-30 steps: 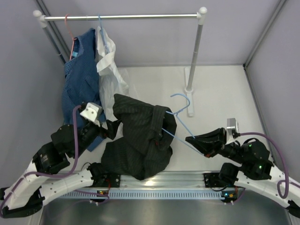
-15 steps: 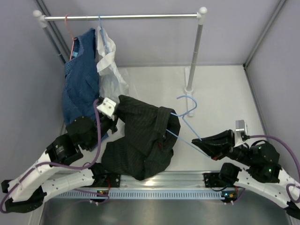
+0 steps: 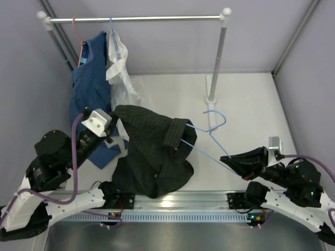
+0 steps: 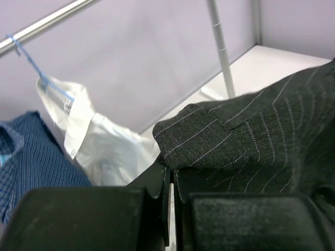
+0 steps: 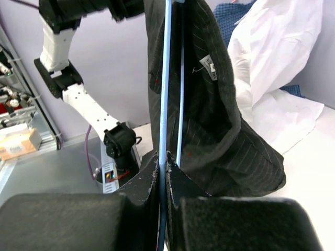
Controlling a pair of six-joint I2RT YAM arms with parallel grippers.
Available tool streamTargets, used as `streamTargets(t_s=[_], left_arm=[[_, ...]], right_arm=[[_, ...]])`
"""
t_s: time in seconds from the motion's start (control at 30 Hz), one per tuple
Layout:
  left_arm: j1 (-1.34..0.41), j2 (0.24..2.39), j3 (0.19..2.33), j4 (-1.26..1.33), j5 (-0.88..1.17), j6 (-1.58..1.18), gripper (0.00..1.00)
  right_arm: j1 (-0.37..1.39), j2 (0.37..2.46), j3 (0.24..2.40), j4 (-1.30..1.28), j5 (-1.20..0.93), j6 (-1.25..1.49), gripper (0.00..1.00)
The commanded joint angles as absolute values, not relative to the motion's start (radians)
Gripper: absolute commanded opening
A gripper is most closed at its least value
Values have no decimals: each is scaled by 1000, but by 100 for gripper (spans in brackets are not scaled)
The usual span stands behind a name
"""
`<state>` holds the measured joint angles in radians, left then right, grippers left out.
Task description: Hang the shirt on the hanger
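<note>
The black pinstriped shirt (image 3: 154, 157) hangs held up between my left gripper and the hanger, one part raised toward the left. My left gripper (image 3: 119, 137) is shut on its left edge; in the left wrist view the shirt (image 4: 251, 141) has a folded edge pinched at the tips of the gripper (image 4: 171, 175). The light-blue wire hanger (image 3: 220, 145) has one end inside the shirt's collar opening and its hook pointing right. My right gripper (image 3: 226, 158) is shut on its lower wire. In the right wrist view the hanger (image 5: 163, 78) runs from the gripper (image 5: 162, 159) up into the shirt (image 5: 209, 104).
A clothes rail (image 3: 136, 19) spans the back, with its right post (image 3: 217, 63) standing just behind the hanger's hook. A blue patterned garment (image 3: 89, 89) and a white shirt (image 3: 120, 73) hang at its left end, close behind my left arm. Grey walls close in both sides.
My left gripper shut on the shirt's left edge and drew it upward. The right gripper moved right, pulling the hanger with it.
</note>
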<state>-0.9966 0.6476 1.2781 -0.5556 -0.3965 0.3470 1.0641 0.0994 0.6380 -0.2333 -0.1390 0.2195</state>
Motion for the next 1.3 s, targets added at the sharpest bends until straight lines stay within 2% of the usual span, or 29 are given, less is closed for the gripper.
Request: streamTargets(t_s=[0.0, 0.03, 0.17, 0.3, 0.37, 0.5, 0.63, 0.73, 0.77, 0.83, 0.9, 0.93, 0.97, 1.03, 1.27], left_arm=[[-996, 672, 1360, -627, -220, 451, 0], [-994, 684, 1382, -661, -130, 457, 0], [-994, 719, 1466, -767, -5, 431, 0], [-996, 716, 1474, -781, -23, 411, 0], [-996, 716, 1480, -781, -66, 402, 0], [-996, 709, 1496, -784, -327, 330, 0], [-996, 644, 1439, -779, -376, 256, 0], [-996, 644, 1421, -782, -521, 186, 0], [-994, 637, 1410, -784, -555, 169, 5], [-994, 624, 1382, -787, -603, 137, 27], [-994, 609, 1350, -798, -614, 109, 44], [-994, 601, 1347, -814, -614, 100, 85], [-994, 598, 1344, -821, -594, 95, 98], [-994, 606, 1367, -851, -540, 83, 98], [-996, 692, 1627, -894, -45, 97, 98]], right_arm=[[1071, 132, 666, -223, -218, 184, 0], [1071, 140, 661, -210, -251, 183, 0], [1071, 140, 582, -82, -279, 208, 0], [1071, 159, 514, 107, -320, 232, 0], [1071, 170, 486, 171, -330, 242, 0], [1069, 155, 390, 333, -288, 262, 0], [1071, 164, 299, 566, -284, 291, 0], [1071, 222, 264, 707, -301, 299, 0], [1071, 241, 256, 733, -302, 301, 0], [1071, 247, 250, 788, -298, 301, 0], [1071, 239, 250, 795, -282, 296, 0], [1071, 233, 253, 784, -275, 290, 0], [1071, 223, 261, 773, -270, 287, 0], [1071, 213, 275, 721, -261, 276, 0], [1071, 166, 291, 589, -212, 247, 0]])
